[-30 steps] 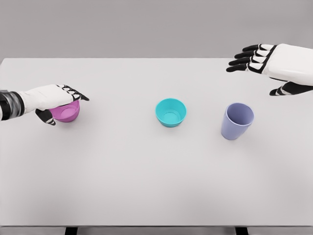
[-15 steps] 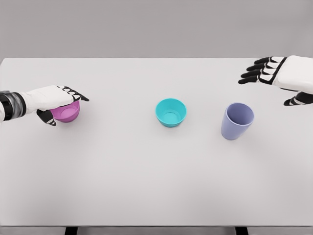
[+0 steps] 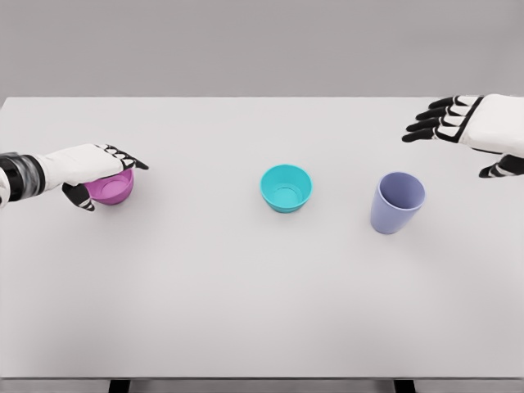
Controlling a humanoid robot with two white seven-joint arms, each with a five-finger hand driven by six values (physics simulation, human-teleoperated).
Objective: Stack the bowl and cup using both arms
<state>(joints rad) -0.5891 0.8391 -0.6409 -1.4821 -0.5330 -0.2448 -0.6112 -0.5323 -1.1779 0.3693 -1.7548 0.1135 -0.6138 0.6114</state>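
Note:
A pink bowl (image 3: 112,188) sits at the table's left. My left hand (image 3: 97,173) covers its far rim, fingers over the top and thumb below its side, still open. A teal bowl (image 3: 286,187) stands upright at the middle of the table. To its right stands a lavender cup (image 3: 396,202), upright and untouched. My right hand (image 3: 458,131) hovers open at the far right, above and beyond the cup, fingers spread and pointing left.
The white table (image 3: 246,311) reaches across the whole view, with its front edge near the bottom and a grey wall behind.
My right hand has drawn back to the right, away from the cup. The left hand and the pink bowl have stayed in place.

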